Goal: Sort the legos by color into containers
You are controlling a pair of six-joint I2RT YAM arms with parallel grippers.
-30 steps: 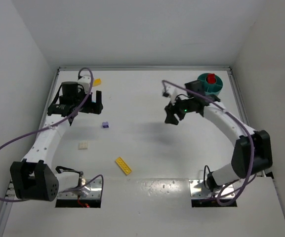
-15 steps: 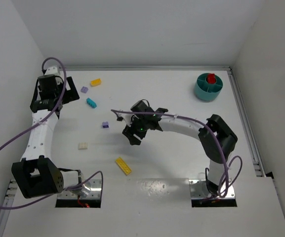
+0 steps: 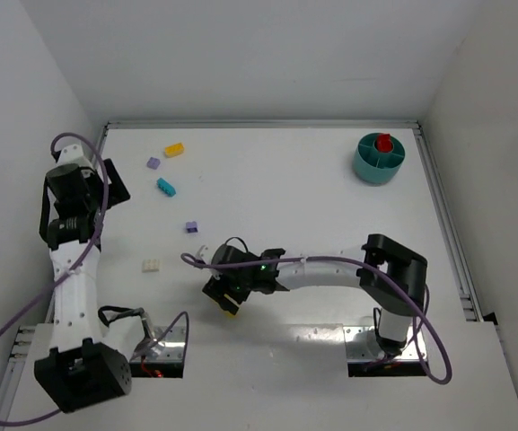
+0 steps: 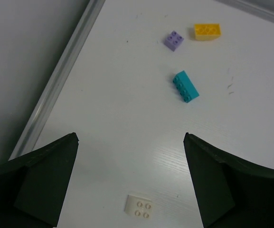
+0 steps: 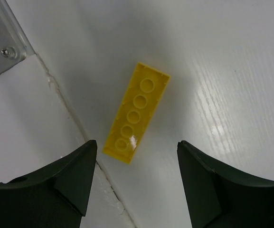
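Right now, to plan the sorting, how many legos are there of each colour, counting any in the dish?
Yellow: 2, yellow brick and yellow long plate
Purple: 2, far purple brick and near purple brick
Cyan: 1, cyan brick
Cream: 1, cream plate
Red: 1, red brick in the teal dish
Total: 7

Gloss, soft sheen, bare metal, matt black.
The long yellow plate (image 5: 136, 113) was glossy plastic, its hollow underside catching light; the worktop (image 5: 231, 71) was smooth white with faint grain and a soft sheen; the corner bracket (image 5: 4, 42) was bare grey metal; the right hand (image 5: 137, 143) had matt black fingers (image 5: 61, 185).
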